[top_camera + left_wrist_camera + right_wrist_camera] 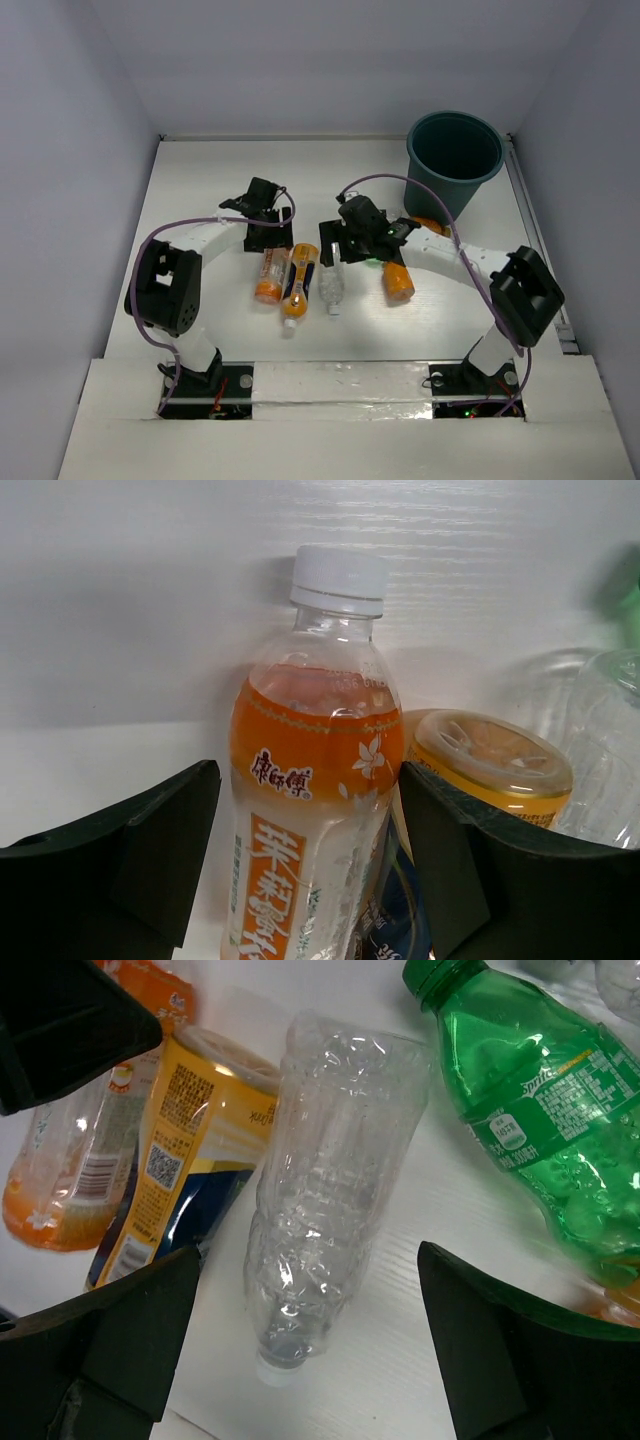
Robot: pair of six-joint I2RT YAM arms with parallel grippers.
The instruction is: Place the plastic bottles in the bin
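My left gripper (pixel 268 243) (pixel 308 810) is open and straddles an orange bottle (pixel 315 810) with a white cap. A gap shows at its left finger, and its right finger is close to the bottle. That bottle (pixel 270 276) lies on the table. My right gripper (pixel 345 255) (pixel 308 1280) is open above a crumpled clear bottle (pixel 330 1180) (pixel 332 288), not touching it. A green bottle (pixel 540 1130) lies to its right. A yellow-labelled orange bottle (pixel 299 282) (pixel 175 1150) lies between the two. The teal bin (pixel 455 160) stands at the back right.
Another orange bottle (pixel 398 281) lies right of the clear one, and one more (pixel 430 225) lies by the bin's base. Grey walls enclose the white table. The right arm's cable arcs over the bottles towards the bin.
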